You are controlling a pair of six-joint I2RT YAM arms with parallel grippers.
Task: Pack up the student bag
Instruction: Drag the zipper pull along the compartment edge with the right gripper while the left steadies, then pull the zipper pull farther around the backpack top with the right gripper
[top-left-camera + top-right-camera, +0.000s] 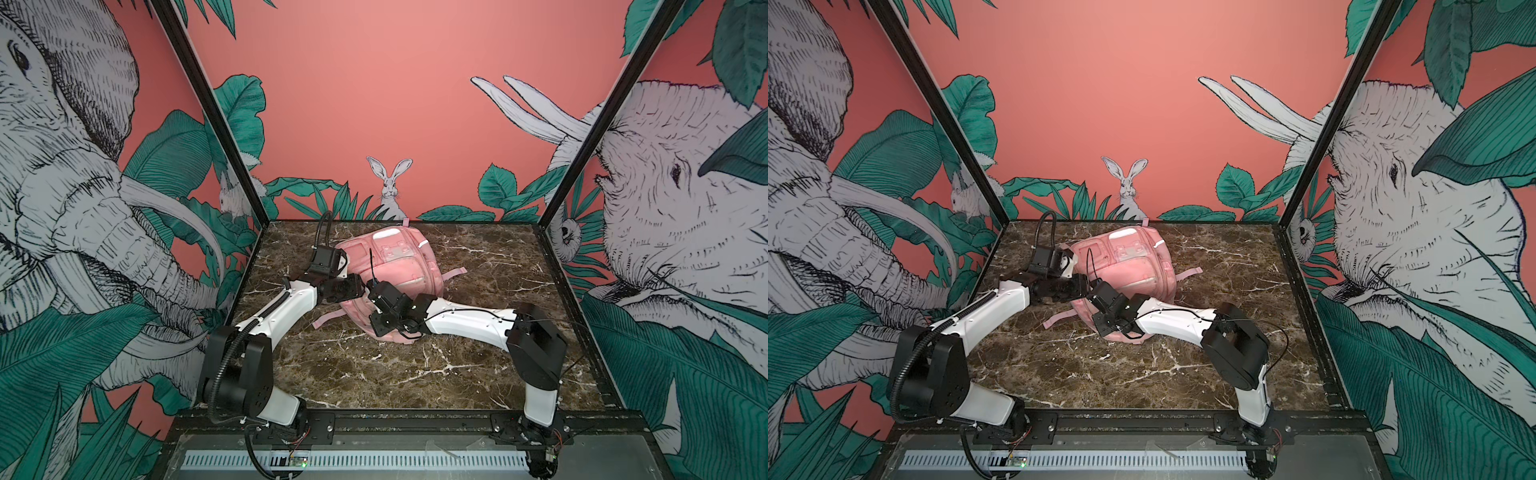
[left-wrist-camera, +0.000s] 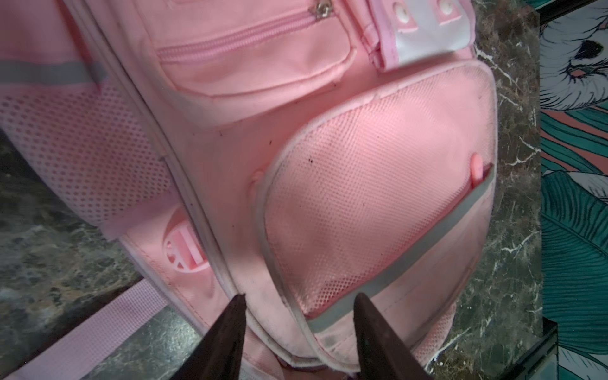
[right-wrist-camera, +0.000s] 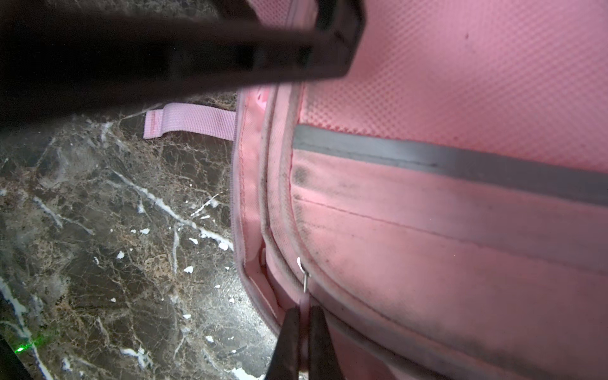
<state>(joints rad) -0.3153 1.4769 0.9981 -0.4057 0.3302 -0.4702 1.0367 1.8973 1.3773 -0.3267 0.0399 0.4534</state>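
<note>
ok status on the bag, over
left gripper open over student bag, holding nothing. right gripper shut on zipper pull. bag lies on table, front up. grippers close together, nothing else in the way.

Student bag near edge hidden behind right arm; blurred dark bar, perhaps left arm.

A dark marble tabletop with white veins lies between salmon-pink walls painted with a jungle mural: elephants at the sides, a rabbit (ears up) at the back, green leaves throughout. Black posts mark the back corners. Along the front runs a slotted grey strip, possibly a cable duct.
</note>
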